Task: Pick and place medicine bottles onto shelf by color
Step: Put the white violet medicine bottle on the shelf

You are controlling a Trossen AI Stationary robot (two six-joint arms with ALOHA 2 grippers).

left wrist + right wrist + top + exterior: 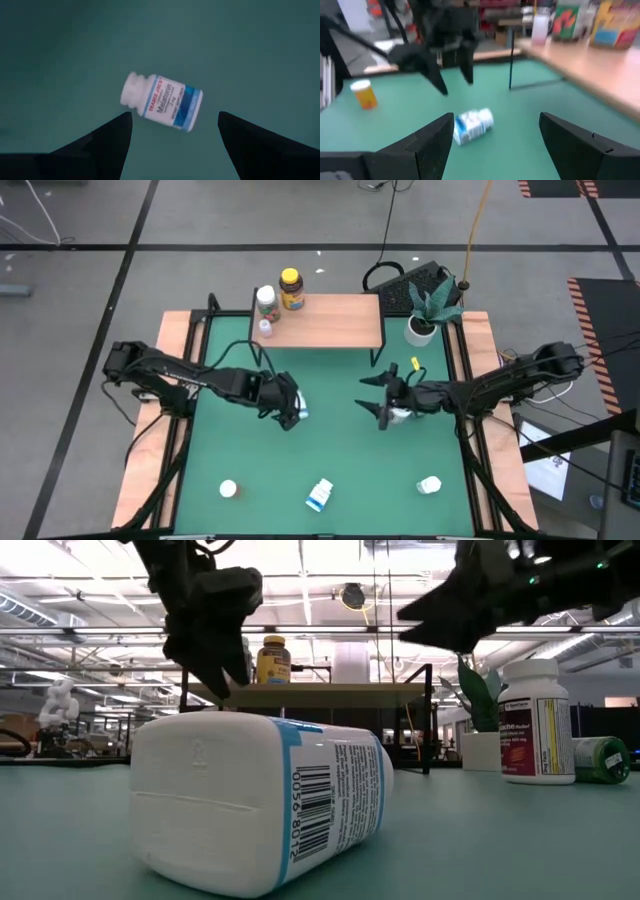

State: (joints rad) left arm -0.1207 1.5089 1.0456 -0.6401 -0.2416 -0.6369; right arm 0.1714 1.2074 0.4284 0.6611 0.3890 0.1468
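Note:
A white medicine bottle with a blue label point(162, 102) lies on its side on the green mat, mid-table. My left gripper point(175, 117) hangs open just above it and slants down, one finger to each side, apart from the bottle. My right gripper point(382, 395) is open and holds nothing; it hovers level to the right of the table's middle, facing that bottle point(472, 125). The shelf point(320, 320) stands at the far side. An amber bottle with a yellow lid point(291, 288), a white one point(266, 300) and a small one point(265, 328) stand on its left end.
Near the front edge a blue-labelled white bottle point(320, 495) lies on its side, with a small orange one point(228, 489) to its left and a white one point(430, 484) to its right. A green bottle point(600, 760) lies on the right. A potted plant point(425, 315) stands beside the shelf.

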